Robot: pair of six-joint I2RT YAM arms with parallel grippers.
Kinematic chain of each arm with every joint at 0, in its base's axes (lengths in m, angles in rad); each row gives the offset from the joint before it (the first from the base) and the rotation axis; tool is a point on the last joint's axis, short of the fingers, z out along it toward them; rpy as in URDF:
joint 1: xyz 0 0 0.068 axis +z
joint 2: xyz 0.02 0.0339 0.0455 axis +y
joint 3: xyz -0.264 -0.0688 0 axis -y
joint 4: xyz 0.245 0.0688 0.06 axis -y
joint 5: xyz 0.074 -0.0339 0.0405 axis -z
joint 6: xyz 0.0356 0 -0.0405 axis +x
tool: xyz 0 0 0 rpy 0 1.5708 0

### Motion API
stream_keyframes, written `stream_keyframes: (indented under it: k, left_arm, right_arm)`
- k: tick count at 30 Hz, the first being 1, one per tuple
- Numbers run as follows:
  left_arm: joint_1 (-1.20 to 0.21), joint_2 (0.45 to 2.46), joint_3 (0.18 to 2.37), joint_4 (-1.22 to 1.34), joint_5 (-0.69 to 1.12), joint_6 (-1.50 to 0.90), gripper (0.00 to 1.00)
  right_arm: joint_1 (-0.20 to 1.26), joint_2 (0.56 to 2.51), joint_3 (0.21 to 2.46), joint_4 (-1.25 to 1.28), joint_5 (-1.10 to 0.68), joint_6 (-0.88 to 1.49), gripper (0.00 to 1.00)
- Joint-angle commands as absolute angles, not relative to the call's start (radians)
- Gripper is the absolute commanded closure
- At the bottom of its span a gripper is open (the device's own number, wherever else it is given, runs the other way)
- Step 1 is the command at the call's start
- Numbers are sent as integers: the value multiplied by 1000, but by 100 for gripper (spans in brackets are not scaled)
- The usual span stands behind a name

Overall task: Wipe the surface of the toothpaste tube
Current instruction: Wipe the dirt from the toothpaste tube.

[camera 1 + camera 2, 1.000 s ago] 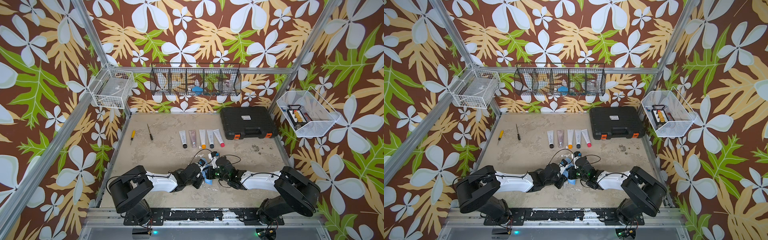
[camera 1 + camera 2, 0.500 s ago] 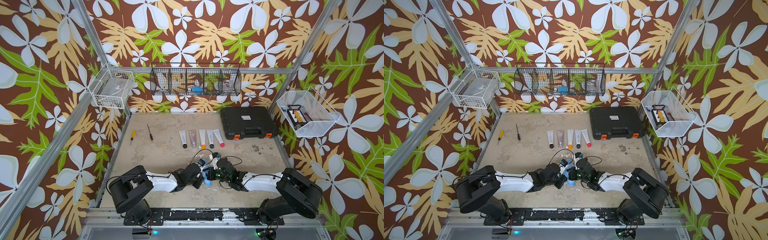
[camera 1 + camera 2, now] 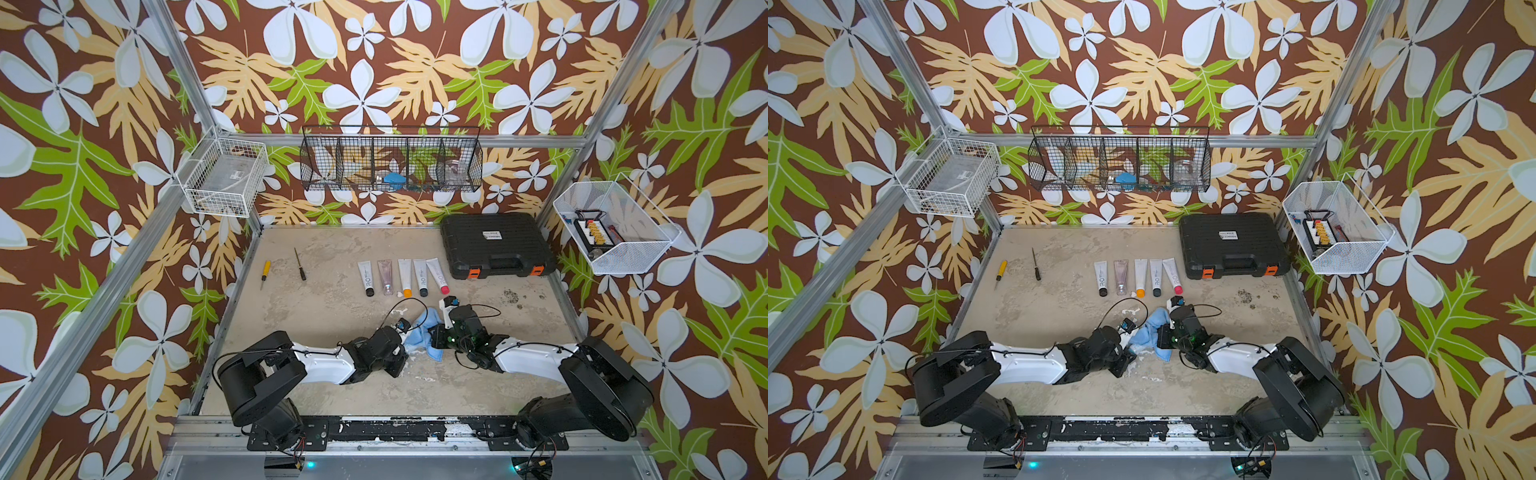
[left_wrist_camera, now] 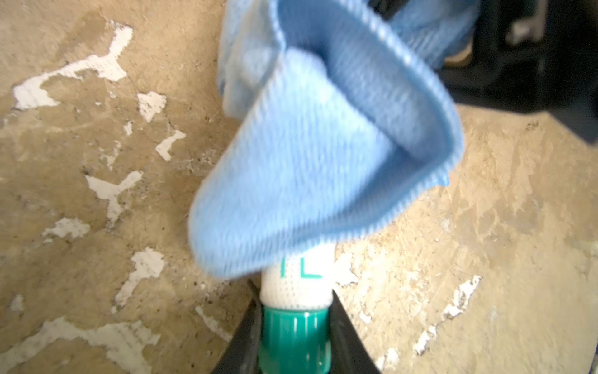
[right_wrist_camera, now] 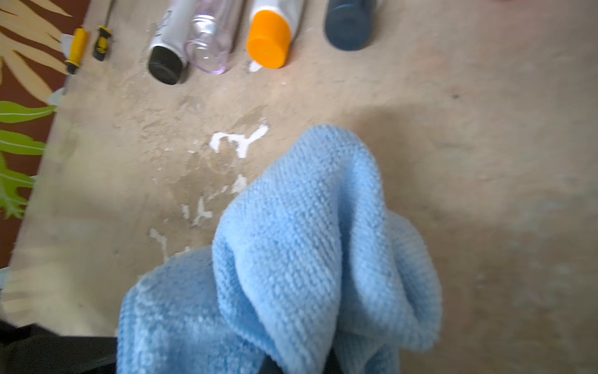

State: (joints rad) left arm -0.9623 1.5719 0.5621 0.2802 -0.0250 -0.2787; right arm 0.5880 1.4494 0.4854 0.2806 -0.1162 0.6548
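While left jaws stay clamped on the toothpaste tube (image 4: 296, 289), right jaws' gripped cloth (image 4: 307, 162) has spread wider

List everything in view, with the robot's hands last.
toothpaste tube: 1, white with teal cap, gripped at the cap end by the left hand
cloth: 1, light blue, draped over the tube, held by the right hand
other tubes: 5, caps black, clear, orange, dark, pink, in a row mid-table
screwdrivers: 2, one yellow-handled, one dark, far left of table
tool case: 1, black with orange latches, far right corner
black wire basket: 1, black, back wall
white wire baskets: 2, white, one on each side wall
table: 1, beige, worn
left hand: 1, black, shut on toothpaste tube
right hand: 1, black, shut on cloth
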Motion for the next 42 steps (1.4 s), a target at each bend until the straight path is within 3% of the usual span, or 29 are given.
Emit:
stream_keyframes:
  k: [1, 17, 31, 42]
  left_arm:
    - [-960, 1575, 566, 264, -44, -268, 94]
    - [-960, 1563, 563, 271, -37, -264, 94]
    - [-960, 1566, 565, 269, -44, -263, 95]
    - [-960, 1560, 562, 273, -41, -263, 95]
  right_arm:
    - [548, 1452, 514, 145, -75, 569, 100]
    - [548, 1492, 556, 183, -189, 575, 100]
    - [808, 1491, 518, 256, -171, 680, 100]
    - [834, 1463, 548, 244, -206, 712, 100]
